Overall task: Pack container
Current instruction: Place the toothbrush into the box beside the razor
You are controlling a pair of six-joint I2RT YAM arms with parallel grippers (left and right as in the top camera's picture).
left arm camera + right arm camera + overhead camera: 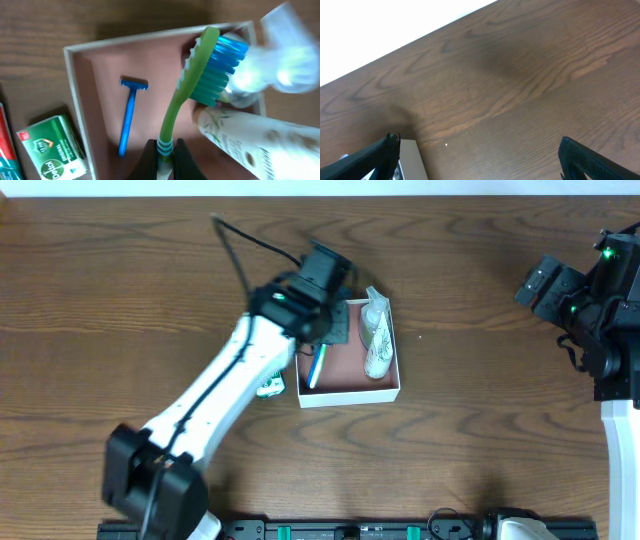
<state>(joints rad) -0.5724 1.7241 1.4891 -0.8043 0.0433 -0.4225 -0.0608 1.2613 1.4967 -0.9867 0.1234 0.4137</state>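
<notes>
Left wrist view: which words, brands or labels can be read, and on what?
"Dettol": soap packet.
"Original": same packet.
Bottle: print too blurred to read.
Tube at the left edge: lettering cut off, unreadable.
Toothbrush: no text.

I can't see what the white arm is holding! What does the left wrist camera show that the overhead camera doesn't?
Only left wrist: a green toothbrush with blue bristles, gripped in the left end effector. Only overhead: the right end effector, far off to the right. Both: the container, with the blue razor and a white tube inside.
</notes>
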